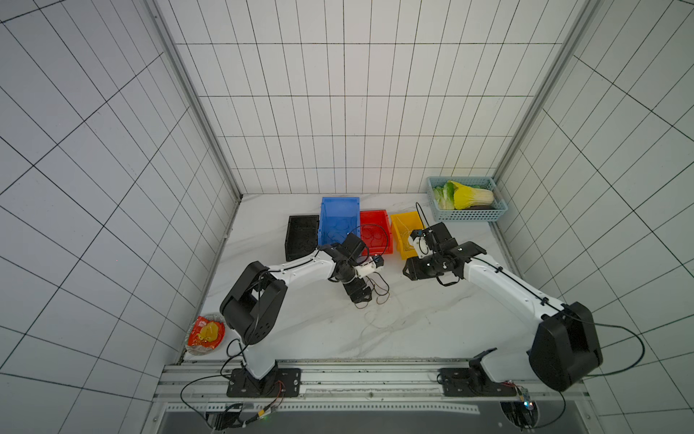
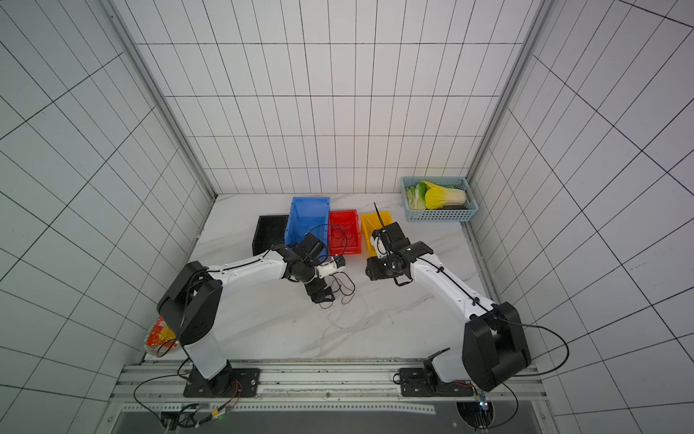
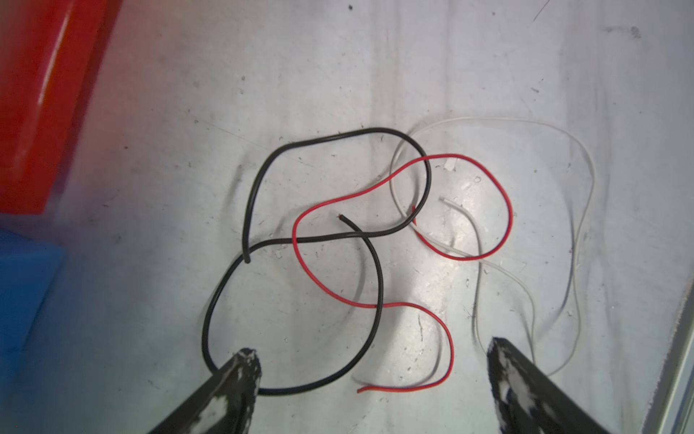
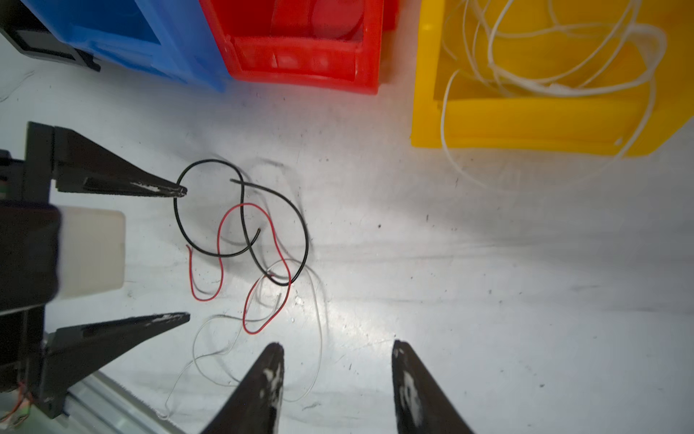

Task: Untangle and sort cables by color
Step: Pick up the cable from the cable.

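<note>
Left gripper (image 3: 371, 355): you have its jaws spread wide, with nothing clamped. One fingertip (image 3: 246, 362) lies over the loop of the black cable (image 3: 259, 180); whether they touch cannot be told.

Right gripper (image 4: 338, 345): jaws apart, empty, hanging above bare table (image 1: 432, 330) just beside the tangle.

Tangle: the black cable, a red cable (image 3: 503, 203) and a white cable (image 3: 586, 158) lie looped through one another flat on the table. In both top views the tangle sits near frame centre, just right of your left gripper.

Bins: a row above centre in a top view, left to right: black bin (image 1: 300, 233), blue bin (image 1: 340, 210), red bin (image 1: 375, 220), yellow bin (image 1: 403, 221). The yellow bin holds a coil of white cables (image 4: 563, 82). One strand trails over its front wall onto the table.
</note>
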`<state>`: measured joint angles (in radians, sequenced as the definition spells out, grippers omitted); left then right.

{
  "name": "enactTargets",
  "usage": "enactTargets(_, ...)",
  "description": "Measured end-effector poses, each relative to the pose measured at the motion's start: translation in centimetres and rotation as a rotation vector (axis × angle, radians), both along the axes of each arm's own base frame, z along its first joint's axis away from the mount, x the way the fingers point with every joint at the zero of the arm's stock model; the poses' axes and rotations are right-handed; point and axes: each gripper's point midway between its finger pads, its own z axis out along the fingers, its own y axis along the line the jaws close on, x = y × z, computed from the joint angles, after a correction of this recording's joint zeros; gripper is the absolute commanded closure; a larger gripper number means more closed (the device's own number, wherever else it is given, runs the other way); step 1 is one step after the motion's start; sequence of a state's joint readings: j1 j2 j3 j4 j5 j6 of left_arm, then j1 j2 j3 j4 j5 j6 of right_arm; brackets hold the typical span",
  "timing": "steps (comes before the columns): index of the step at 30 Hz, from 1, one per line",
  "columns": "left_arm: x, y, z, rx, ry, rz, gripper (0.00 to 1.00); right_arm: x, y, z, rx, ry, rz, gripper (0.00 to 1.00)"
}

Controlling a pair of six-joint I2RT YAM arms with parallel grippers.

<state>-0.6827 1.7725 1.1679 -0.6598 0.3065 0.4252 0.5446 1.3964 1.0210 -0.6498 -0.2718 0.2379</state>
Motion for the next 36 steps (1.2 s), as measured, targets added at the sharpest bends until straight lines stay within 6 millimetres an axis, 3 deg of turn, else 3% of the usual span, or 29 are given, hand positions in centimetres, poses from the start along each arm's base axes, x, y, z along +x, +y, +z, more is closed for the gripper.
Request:
enactTargets(5, 1.6, 1.4, 0.2, -0.023, 0.010, 0.061, 0.21, -2.4, 2.2, -1.1, 0.073, 0.119, 0.051, 0.50)
enactTargets(10, 3.7, 3.6, 0.4, -0.063, 0.038, 0.151, 0.21, -4.3, 4.1, -4.0, 0.077, 0.266, 0.080, 0.51)
enactTargets(17, 3.4, 3.3, 0.8, -0.119, 0.085, 0.155, 0.19, -4.8, 4.9, -6.7, 0.077, 0.371, 0.067, 0.59)
enactTargets(19, 3.2, 3.2, 0.9, -0.130, 0.097, 0.152, 0.19, -4.8, 5.3, -7.0, 0.090, 0.380, 0.072, 0.67)
enactTargets(21, 3.1, 3.2, 0.9, -0.140, 0.105, 0.152, 0.19, -4.9, 5.6, -7.4, 0.096, 0.395, 0.074, 0.84)
enactTargets(23, 3.1, 3.2, 1.0, -0.150, 0.110, 0.153, 0.19, -5.1, 5.9, -7.9, 0.098, 0.413, 0.085, 0.88)
enactTargets(25, 3.2, 3.3, 1.2, -0.159, 0.113, 0.155, 0.18, -5.4, 6.0, -8.1, 0.095, 0.423, 0.090, 0.99)
enactTargets(31, 3.7, 3.9, 1.8, -0.180, 0.110, 0.170, 0.16, -5.8, 6.4, -6.6, 0.119, 0.388, 0.136, 1.00)
enactTargets(36, 4.1, 4.8, 2.4, -0.199, 0.110, 0.182, 0.15, -6.5, 7.3, -1.3, 0.185, 0.237, 0.237, 1.00)
